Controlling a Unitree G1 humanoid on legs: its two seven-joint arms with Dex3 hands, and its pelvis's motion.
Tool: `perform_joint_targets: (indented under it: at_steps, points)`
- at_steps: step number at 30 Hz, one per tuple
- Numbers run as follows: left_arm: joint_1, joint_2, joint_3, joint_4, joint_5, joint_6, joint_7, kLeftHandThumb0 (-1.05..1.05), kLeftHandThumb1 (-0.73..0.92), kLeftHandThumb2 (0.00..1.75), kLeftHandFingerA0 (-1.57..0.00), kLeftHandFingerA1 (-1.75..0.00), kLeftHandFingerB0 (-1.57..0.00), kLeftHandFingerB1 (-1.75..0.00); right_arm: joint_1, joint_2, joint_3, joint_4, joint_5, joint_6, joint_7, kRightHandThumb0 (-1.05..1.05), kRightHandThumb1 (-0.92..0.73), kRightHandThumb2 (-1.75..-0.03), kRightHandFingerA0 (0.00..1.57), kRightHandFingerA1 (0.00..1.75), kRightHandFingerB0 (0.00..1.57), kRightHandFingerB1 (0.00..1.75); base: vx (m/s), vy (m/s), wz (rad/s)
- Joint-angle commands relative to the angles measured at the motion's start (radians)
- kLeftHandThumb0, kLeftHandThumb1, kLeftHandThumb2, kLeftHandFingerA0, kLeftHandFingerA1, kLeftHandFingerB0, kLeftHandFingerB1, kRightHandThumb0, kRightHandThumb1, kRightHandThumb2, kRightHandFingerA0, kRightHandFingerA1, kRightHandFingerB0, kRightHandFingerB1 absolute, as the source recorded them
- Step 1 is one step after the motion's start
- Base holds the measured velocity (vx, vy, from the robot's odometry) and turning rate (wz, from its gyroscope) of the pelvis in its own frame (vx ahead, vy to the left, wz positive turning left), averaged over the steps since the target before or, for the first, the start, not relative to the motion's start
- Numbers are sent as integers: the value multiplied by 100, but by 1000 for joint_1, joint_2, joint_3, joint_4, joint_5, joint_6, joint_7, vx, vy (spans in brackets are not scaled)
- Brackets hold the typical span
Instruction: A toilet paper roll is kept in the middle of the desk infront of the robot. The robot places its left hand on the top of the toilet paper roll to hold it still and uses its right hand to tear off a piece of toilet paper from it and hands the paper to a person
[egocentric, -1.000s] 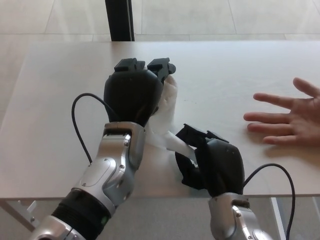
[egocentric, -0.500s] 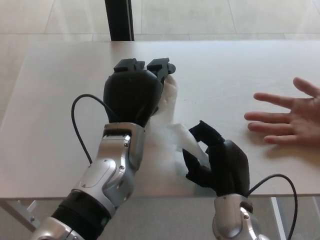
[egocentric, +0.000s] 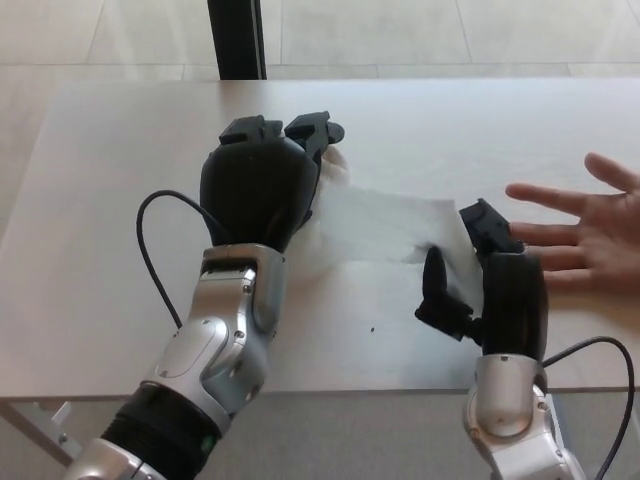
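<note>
My left hand (egocentric: 262, 185) lies on top of the toilet paper roll (egocentric: 335, 162), which shows only as a white sliver at its right edge. A white strip of paper (egocentric: 385, 225) stretches from the roll to my right hand (egocentric: 490, 285), which is shut on the paper's far end at the table's front right. The strip hangs taut just above the table (egocentric: 120, 250). A person's open hand (egocentric: 580, 225) is held palm up at the right edge, just beyond my right hand.
A black post (egocentric: 235, 38) stands behind the table's far edge. A black cable loops off each wrist. A small dark speck (egocentric: 373, 327) lies on the table near the front edge.
My right hand has swung right and away from the roll, drawing the paper out into a long strip toward the person's hand. The left hand stays on the roll.
</note>
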Motion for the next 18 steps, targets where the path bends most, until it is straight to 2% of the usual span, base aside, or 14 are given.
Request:
perform_joint_targets:
  at_steps: [1, 4, 5, 6, 8, 14, 16, 17, 18]
  points:
    - [75, 29, 20, 48, -54, 35, -80, -16, 63, 62, -54, -46, -60, -52, -24, 110, -27, -66, 136, 40, 33, -18, -42, -143, 96, 175, 82, 160, 0, 0, 0]
    - [85, 41, 27, 49, -53, 28, -77, -17, 64, 64, -54, -47, -60, -52, -28, 86, -17, -92, 116, 64, 28, -19, -42, -143, 96, 175, 81, 158, 0, 0, 0]
    - [92, 42, 28, 45, -55, 24, -76, -18, 64, 64, -55, -48, -60, -53, -28, 81, -18, -99, 129, 64, 38, -21, -43, -136, 96, 175, 80, 165, 0, 0, 0]
    - [95, 42, 28, 46, -55, 23, -73, -19, 64, 64, -55, -48, -60, -53, -26, 84, -26, -106, 166, 48, 57, -14, -46, -140, 100, 175, 83, 154, 0, 0, 0]
    - [101, 37, 26, 46, -54, 31, -74, -18, 64, 64, -56, -48, -58, -50, -42, 88, -32, -117, 163, 81, 39, -19, -42, -139, 99, 175, 85, 162, 0, 0, 0]
    - [113, 30, 31, 43, -72, 15, -76, -17, 64, 63, -53, -47, -59, -52, -76, 101, -59, -146, 220, 128, 37, -16, -46, -136, 102, 175, 82, 152, 0, 0, 0]
    - [113, 24, 29, 43, -72, 23, -79, -18, 67, 62, -51, -46, -59, -51, -87, 87, -71, -170, 236, 135, 48, -15, -42, -136, 100, 175, 77, 163, 0, 0, 0]
    - [116, 23, 28, 40, -73, 18, -77, -17, 66, 64, -53, -46, -60, -52, -103, 31, -73, -184, 217, 119, 77, -9, -44, -131, 101, 175, 74, 167, 0, 0, 0]
    - [117, 22, 29, 41, -73, 21, -75, -17, 66, 64, -53, -46, -60, -52, -105, 30, -74, -181, 220, 120, 81, -9, -44, -131, 101, 175, 74, 167, 0, 0, 0]
